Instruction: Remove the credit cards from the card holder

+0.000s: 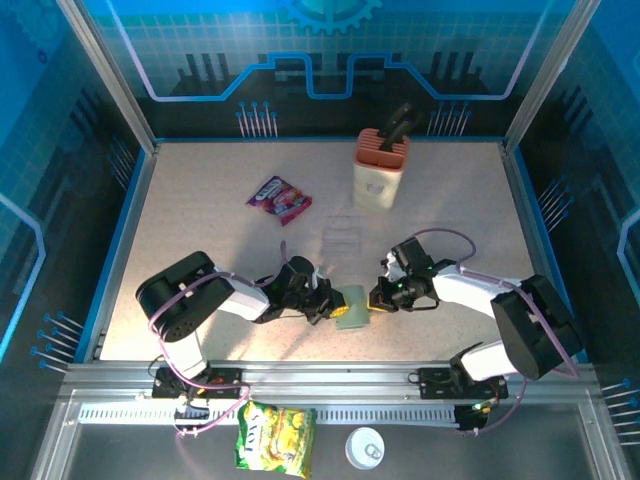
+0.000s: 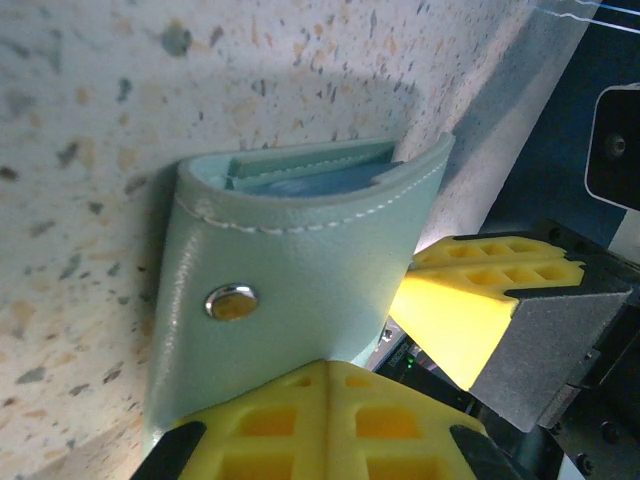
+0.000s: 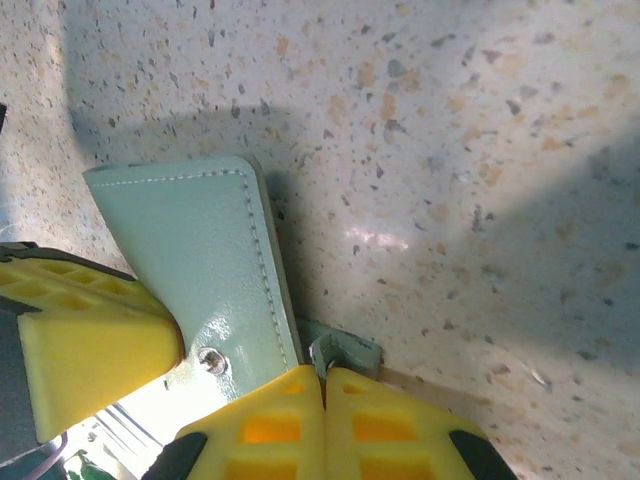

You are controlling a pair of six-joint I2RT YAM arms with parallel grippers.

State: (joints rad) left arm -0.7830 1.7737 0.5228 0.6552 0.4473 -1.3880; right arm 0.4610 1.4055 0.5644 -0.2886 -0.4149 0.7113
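Left fingers (image 2: 250, 425) clenched on 1 edge of the card holder (image 1: 351, 308), folded, near-centre of surface (image 1: 200, 220). Right fingers (image 3: 270, 430) clenched on its other flap. Step: opening. Next probably: spread flaps; credit cards not out.

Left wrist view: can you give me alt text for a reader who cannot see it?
A folded grey-green card holder with a metal snap lies on the speckled table, the left gripper shut on its near edge. The right gripper, yellow-fingered too, meets its right edge.
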